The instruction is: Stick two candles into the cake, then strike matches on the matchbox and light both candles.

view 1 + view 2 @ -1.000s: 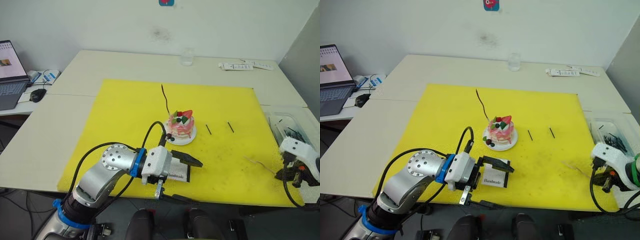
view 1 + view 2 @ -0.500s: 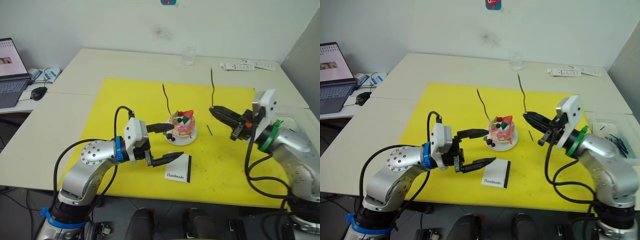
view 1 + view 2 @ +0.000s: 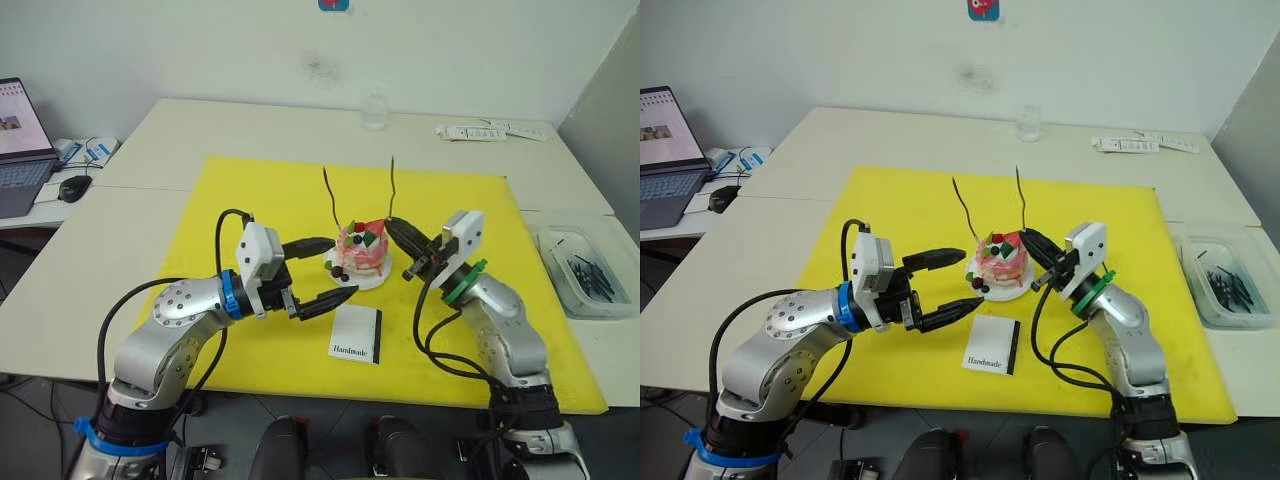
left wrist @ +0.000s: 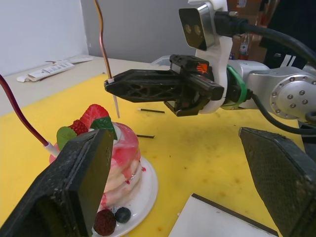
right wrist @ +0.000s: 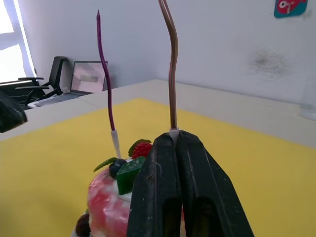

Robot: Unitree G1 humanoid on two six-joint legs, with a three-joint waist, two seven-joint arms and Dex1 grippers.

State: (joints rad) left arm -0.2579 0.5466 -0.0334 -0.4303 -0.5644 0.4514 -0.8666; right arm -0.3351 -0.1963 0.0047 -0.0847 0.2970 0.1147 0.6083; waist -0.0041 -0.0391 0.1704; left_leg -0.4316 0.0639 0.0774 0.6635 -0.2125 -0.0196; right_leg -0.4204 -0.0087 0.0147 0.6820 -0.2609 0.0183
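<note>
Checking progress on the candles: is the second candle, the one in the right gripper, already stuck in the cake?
Not yet. The right gripper holds the second candle upright, its white end hanging beside the cake.

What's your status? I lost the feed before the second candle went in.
Right gripper shut on second candle, beside cake, not inserted. Left gripper open near cake. First candle standing in cake. Nothing in the way.

Bright, even, sharp indoor light
</note>
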